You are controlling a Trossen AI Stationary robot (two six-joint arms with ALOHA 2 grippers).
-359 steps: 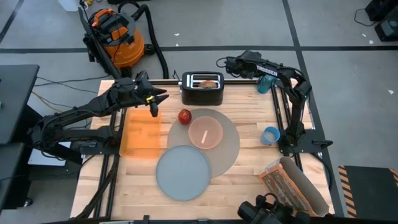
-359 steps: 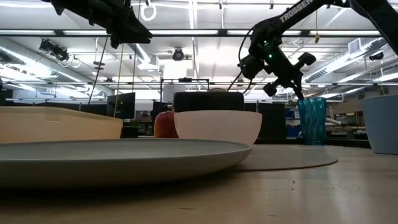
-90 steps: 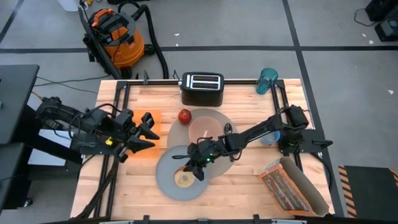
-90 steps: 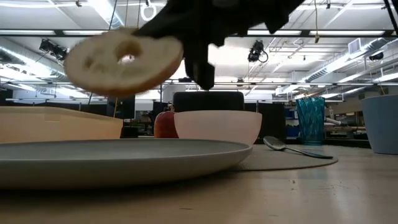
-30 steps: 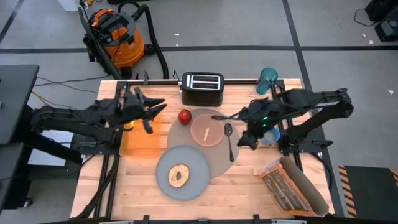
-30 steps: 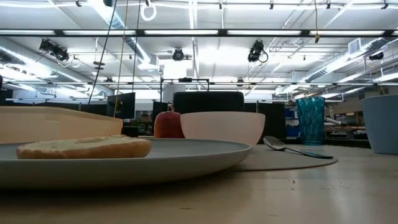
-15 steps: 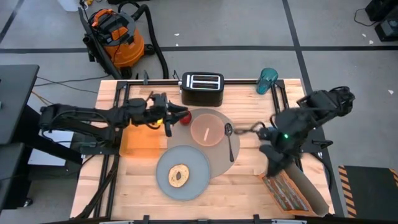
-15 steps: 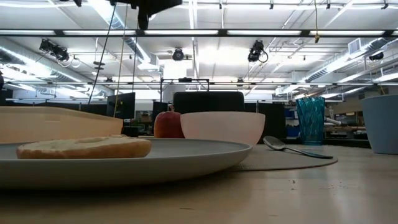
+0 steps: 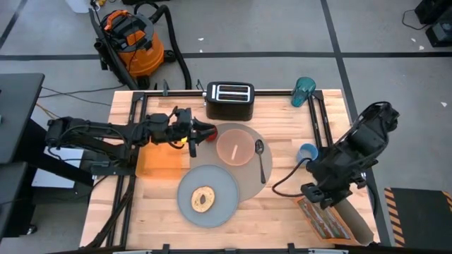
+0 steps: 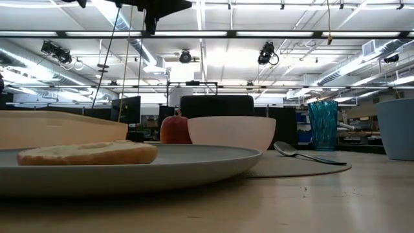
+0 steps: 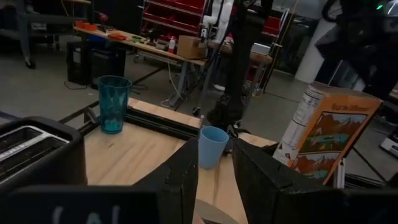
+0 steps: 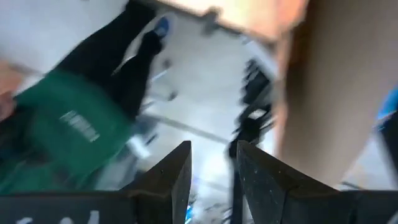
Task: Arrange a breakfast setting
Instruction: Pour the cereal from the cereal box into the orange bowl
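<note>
From my seat, the right gripper (image 12: pixel 211 163) shows its two dark fingers (image 12: pixel 176 177) at six o'clock, a narrow gap between them. Toward nine o'clock I see a person's green sleeve (image 12: pixel 65 127) and a dark trouser leg (image 12: pixel 118 59) (heavily blurred). At three o'clock a broad tan surface (image 12: pixel 329 87) fills the frame; I cannot identify it.

toaster (image 9: pixel 229 100) behind apple (image 9: pixel 209 132), bowl (image 9: pixel 234 148) beside, above open
</note>
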